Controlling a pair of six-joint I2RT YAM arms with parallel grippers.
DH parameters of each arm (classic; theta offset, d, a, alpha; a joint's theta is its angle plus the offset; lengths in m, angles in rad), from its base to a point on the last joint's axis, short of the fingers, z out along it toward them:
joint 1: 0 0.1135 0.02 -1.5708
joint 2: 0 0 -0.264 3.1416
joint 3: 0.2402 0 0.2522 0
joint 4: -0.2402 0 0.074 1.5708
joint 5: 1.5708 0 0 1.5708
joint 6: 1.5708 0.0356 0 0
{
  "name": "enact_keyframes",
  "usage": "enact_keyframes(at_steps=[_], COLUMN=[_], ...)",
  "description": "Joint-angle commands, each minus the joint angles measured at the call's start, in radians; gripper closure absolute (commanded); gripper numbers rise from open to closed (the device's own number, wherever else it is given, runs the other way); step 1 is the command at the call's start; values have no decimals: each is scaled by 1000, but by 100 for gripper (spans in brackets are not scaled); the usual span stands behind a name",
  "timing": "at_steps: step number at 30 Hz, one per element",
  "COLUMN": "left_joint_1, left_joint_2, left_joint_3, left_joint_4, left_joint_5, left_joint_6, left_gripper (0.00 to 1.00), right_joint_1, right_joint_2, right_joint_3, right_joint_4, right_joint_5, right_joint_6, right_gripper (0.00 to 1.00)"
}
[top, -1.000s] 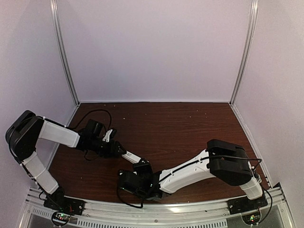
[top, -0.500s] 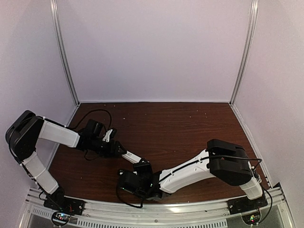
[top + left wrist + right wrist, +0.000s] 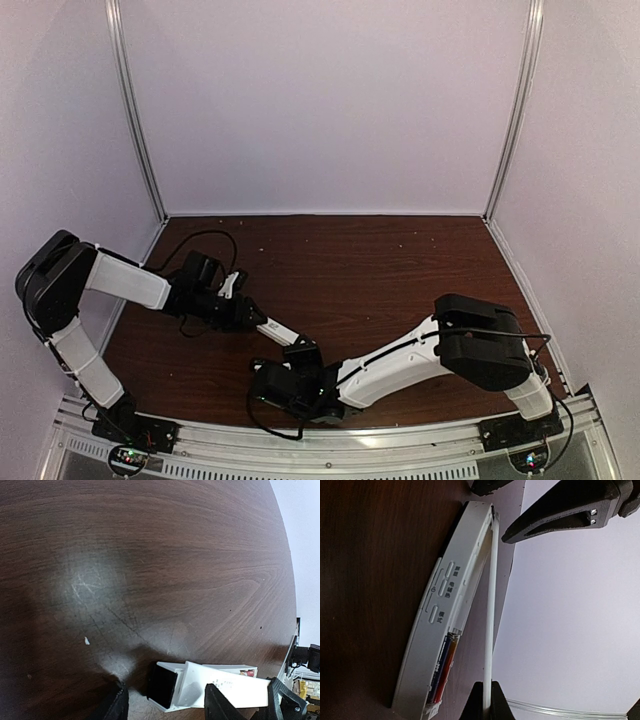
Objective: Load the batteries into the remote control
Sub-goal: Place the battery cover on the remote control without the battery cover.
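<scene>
Dark wood desk (image 3: 400, 270) under pale walls (image 3: 320, 100), and I'm working toward its near edge, left of the middle. My left gripper (image 3: 169, 701) is standing spread around one end of the white remote control (image 3: 427, 645); one finger is showing a gap to it, the other I can't judge. My right gripper (image 3: 484, 702) is pressing together on the thin white cover strip (image 3: 490, 605), pinching its edge just beside the remote. The batteries (image 3: 444, 665), blue and red-orange, are lying side by side in the slot. Small print is sitting beside the buttons (image 3: 445, 587), too fine for me to read.
</scene>
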Motion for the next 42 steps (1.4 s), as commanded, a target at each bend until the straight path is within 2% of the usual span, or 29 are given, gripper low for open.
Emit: enact_keyframes(at_steps=[1,8,16,20,22,29,31,34,42], left_joint_1=[-15,-29,-38,-39,-39,-40,-39,-39,-39], left_joint_2=[44,68,73,72,72,72,70,69,66], left_joint_3=[17,22,20,16,12,13,16,25,50], left_joint_4=[-17,-34,-62,-67,-67,-69,-73,-76,-76], left_joint_5=[-8,-9,-19,-23,-23,-31,-39,-45,-54], left_joint_6=[15,24,37,37,37,37,37,42,47], left_gripper=[48,54,61,61,62,63,62,62,61], right_joint_1=[3,3,4,3,3,4,3,2,-30], right_joint_2=[-12,-17,-27,-30,-32,-53,-71,-114,-244], right_joint_3=[-22,-27,-26,-22,-22,-17,-8,5,6], right_joint_4=[-7,12,3,-31,-37,-81,-124,-228,-428], right_joint_5=[-26,-28,-30,-39,-41,-76,-118,-263,-677], right_joint_6=[5,8,19,34,39,74,106,175,315], right_gripper=[98,97,90,70,57,32,25,15,9])
